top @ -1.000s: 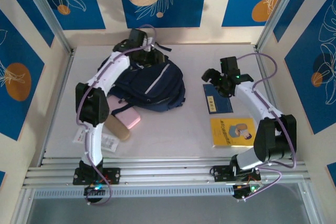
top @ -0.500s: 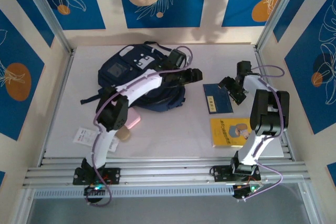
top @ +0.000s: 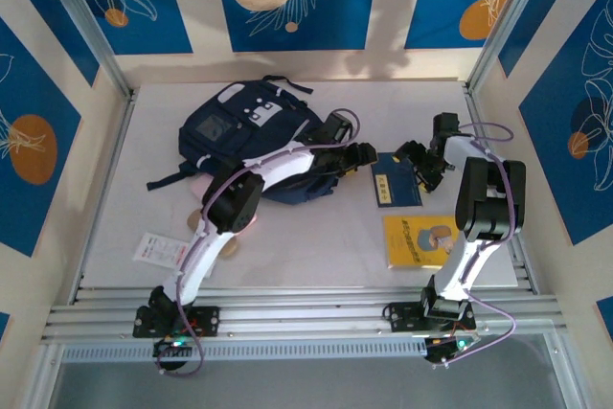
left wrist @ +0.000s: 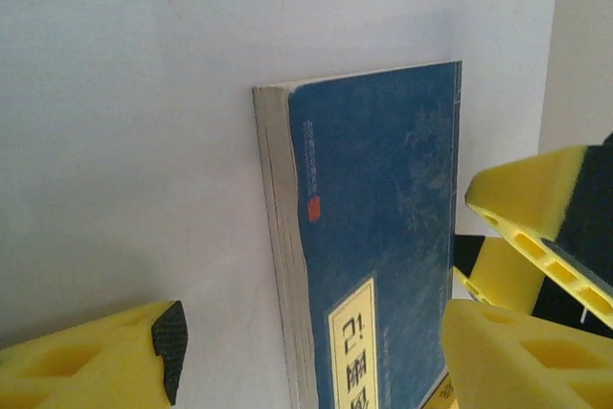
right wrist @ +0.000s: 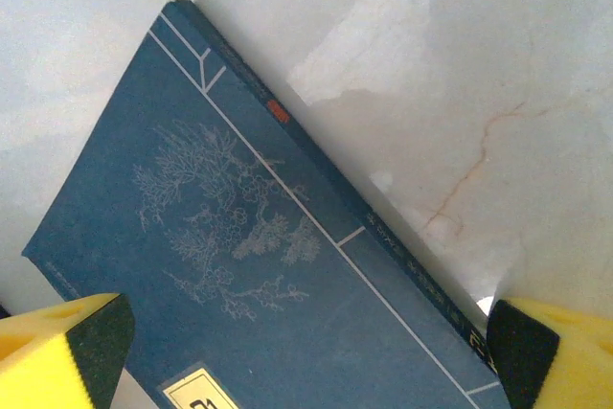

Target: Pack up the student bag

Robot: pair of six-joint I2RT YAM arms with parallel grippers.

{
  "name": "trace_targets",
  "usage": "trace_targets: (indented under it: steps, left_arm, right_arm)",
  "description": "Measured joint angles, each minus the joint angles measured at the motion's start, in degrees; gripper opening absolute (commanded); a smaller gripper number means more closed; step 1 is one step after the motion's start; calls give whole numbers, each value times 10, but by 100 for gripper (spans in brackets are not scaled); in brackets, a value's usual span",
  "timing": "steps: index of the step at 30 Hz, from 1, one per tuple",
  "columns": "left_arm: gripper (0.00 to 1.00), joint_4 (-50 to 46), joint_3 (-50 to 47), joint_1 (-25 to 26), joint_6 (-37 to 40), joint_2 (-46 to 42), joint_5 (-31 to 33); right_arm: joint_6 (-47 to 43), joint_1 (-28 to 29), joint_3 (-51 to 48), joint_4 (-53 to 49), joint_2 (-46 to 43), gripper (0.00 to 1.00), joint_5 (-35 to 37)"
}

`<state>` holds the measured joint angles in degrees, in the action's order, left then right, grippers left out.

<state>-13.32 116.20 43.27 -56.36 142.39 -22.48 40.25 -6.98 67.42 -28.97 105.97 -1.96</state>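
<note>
You're at the pick-up step, and the target looks like the blue book [left wrist: 383, 237], flat on the table [left wrist: 124, 141]. Your left gripper [left wrist: 316, 337] hangs over its page edge, jaws well apart, nothing in them; the book lies just ahead, partly between the fingers. Your right gripper [right wrist: 306, 352] sits at the opposite side, spread wide above the spine, empty too. The student bag [top: 251, 136] lies behind the left gripper, beneath that arm, near the book but apart from it. Whether its opening is ready, I can't tell. Next call, as I judge it: one gripper must work a finger under an edge of this thin, flat book, so tip or slide it first, and mind the two sets of fingers crowding each other.
</note>
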Motion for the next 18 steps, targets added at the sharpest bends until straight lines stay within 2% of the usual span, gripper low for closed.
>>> trace_targets:
  steps: [7, 13, 18]
  left_arm:
    - [69, -9, 27, 0, -10, 19, -9]
    - [67, -7, 39, 3, -30, 28, -31]
    - [64, 4, 41, 7, -47, 32, -41]
  right_arm:
    - [5, 2, -25, 31, -12, 96, -16]
    - [30, 3, -51, 77, -21, 95, -75]
    - [41, 2, -61, 95, -23, 94, -90]
